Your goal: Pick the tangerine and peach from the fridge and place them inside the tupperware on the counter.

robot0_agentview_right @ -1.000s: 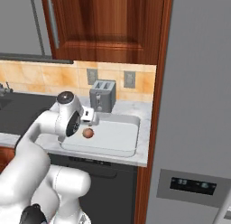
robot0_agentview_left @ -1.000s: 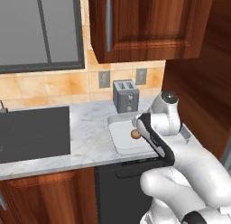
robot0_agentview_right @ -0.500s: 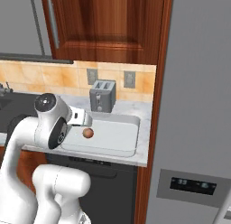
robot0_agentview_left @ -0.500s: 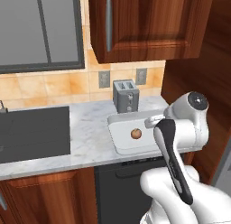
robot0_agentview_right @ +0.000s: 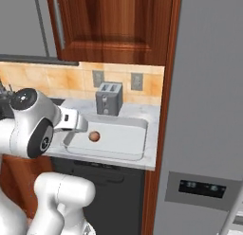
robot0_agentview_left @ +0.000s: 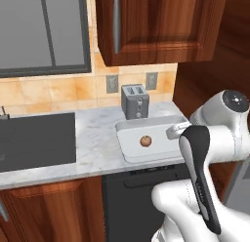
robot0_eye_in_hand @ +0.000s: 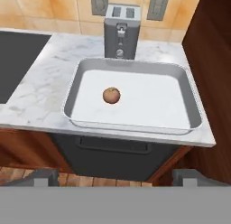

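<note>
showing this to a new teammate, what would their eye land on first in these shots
Probably the single small peach lying alone in the white tupperware on the marbled counter, left of the container's middle in the hand view. Next, the grey two-slot toaster standing just behind the tupperware against the tan tiled wall. In the right base view the tall grey fridge takes up the right side, open at its right part.

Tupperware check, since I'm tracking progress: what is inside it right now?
One peach lies on the floor of the tupperware, left of its middle. Its whole floor shows, with no tangerine there.
</note>
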Controlling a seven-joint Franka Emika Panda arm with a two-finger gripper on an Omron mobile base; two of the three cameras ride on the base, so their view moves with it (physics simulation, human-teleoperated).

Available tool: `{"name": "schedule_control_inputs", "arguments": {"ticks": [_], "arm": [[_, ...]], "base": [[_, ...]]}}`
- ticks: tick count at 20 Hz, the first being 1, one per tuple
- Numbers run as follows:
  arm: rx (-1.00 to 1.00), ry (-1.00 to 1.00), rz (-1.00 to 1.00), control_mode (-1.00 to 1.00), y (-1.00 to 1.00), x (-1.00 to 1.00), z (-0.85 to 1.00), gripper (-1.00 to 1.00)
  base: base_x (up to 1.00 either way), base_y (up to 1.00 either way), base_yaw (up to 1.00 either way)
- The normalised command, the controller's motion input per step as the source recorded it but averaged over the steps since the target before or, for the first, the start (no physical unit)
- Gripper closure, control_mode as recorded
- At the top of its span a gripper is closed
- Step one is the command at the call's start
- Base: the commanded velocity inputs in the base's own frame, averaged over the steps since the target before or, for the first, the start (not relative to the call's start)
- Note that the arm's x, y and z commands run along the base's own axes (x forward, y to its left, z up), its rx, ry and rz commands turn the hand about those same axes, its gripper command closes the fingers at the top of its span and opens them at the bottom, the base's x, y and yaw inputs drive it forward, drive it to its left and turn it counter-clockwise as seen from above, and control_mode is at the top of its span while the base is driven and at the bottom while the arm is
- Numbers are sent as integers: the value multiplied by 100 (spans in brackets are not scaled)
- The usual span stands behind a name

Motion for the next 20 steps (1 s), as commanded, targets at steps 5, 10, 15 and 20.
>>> {"name": "schedule_control_inputs", "arguments": {"ticks": [5,10,15,20], "arm": [[0,0,0,100,0,0,0,-100],[0,0,0,100,0,0,0,-100],[0,0,0,100,0,0,0,-100],[0,0,0,100,0,0,0,-100]], "base": [[-100,-21,-1],[-100,-74,-6],[-63,-98,-13],[-4,-83,-13]]}}
